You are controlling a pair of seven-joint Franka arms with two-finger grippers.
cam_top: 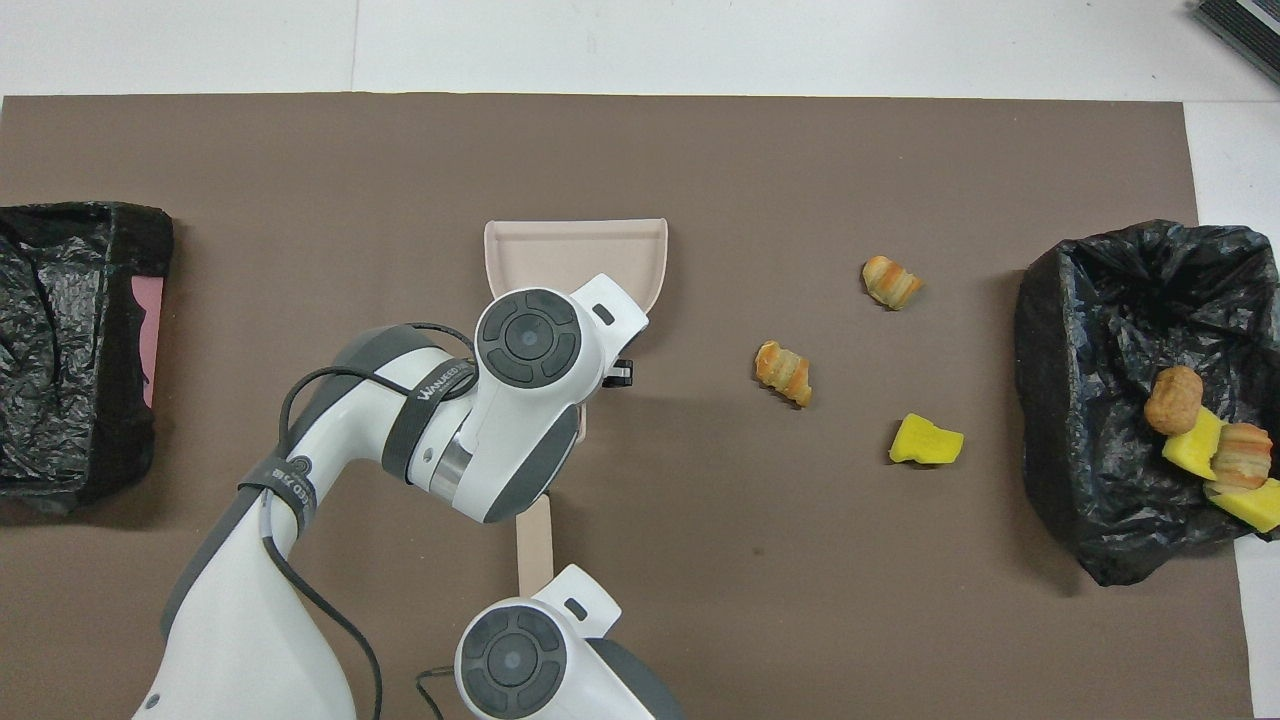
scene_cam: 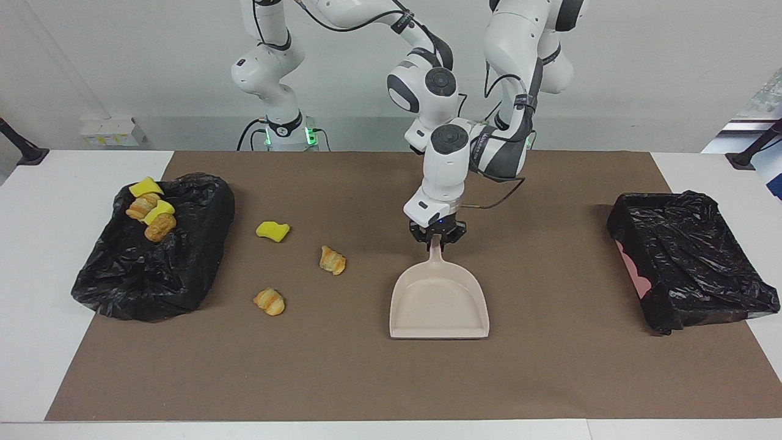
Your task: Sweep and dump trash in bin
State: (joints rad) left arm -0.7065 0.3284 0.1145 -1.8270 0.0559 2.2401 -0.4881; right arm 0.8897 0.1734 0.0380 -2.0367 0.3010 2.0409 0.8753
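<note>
Top-down and facing views of a white desk (scene_cam: 24, 305) under a brown mat (scene_cam: 550, 379).

At the right arm's end sits a bin (scene_cam: 153, 293) lined with a black bag. Four scraps lie at its corner nearest the robots: two sponge bits (scene_cam: 145, 186) (scene_cam: 159, 211), a pastry (scene_cam: 142, 205) and a nugget (scene_cam: 160, 228).

Three scraps lie loose on the mat between this bin and the dustpan (scene_cam: 440, 302). They are a sponge (scene_cam: 273, 231), nearest the robots, a croissant (scene_cam: 332, 260) and, farthest out, another croissant (scene_cam: 269, 300).

The beige dustpan lies flat mid-mat, mouth away from the robots, with nothing in it. The left gripper (scene_cam: 436, 237) has its jaws clamped on the handle.

The right gripper (scene_cam: 416, 145) hangs at about the same height, mostly hidden by the left arm. Whether its jaws are apart or together cannot be told.

At the left arm's end a second bin (scene_cam: 690, 256), also black-lined with a pink wall showing, holds no visible scraps.
</note>
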